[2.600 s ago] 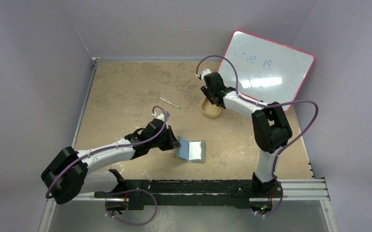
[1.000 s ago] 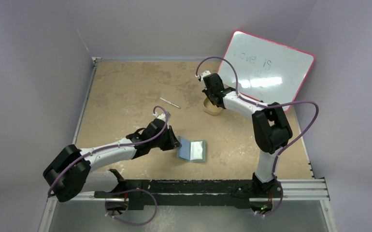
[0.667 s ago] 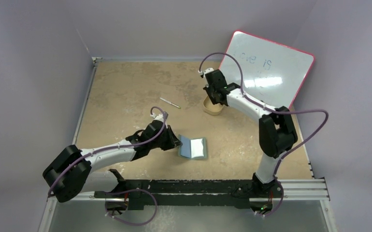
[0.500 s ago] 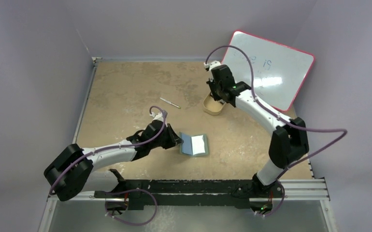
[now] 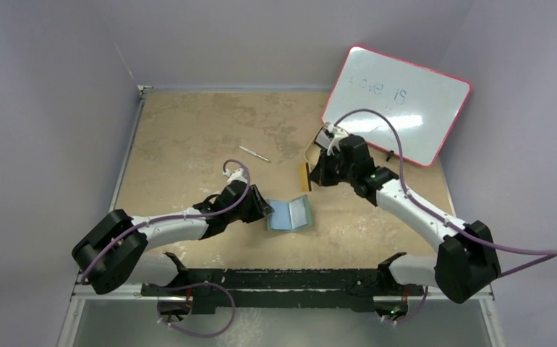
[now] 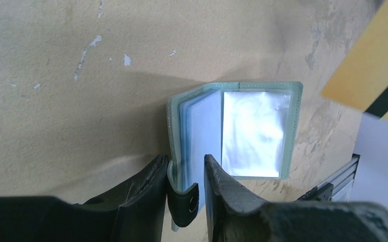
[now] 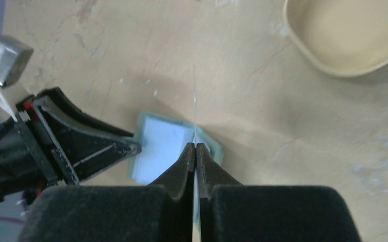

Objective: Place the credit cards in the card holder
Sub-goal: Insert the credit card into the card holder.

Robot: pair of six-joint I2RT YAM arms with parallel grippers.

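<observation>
The card holder [image 5: 291, 215] lies open on the table, grey-green with pale blue pockets [image 6: 242, 132]. My left gripper [image 6: 186, 160] straddles its left flap and dark snap tab. One finger touches the cover, the other stands apart from it, so the gripper is open. My right gripper [image 7: 195, 146] is shut on one credit card, seen edge-on as a thin line [image 7: 195, 98]. From above the card [image 5: 305, 176] is yellowish with a dark band and hangs just above and behind the holder. The same card [image 6: 368, 75] shows at the upper right of the left wrist view. Another card, grey and dark, is in view at the tray.
A beige oval tray [image 7: 343, 38] sits behind the right gripper, mostly hidden by the arm from above. A pink-edged whiteboard [image 5: 398, 101] leans at the back right. A thin pen [image 5: 254, 153] lies on the table behind the left arm.
The right arm has swung from the tray down toward the card holder with a card in its jaws. The left jaws have parted from their grip on the holder's left flap.
</observation>
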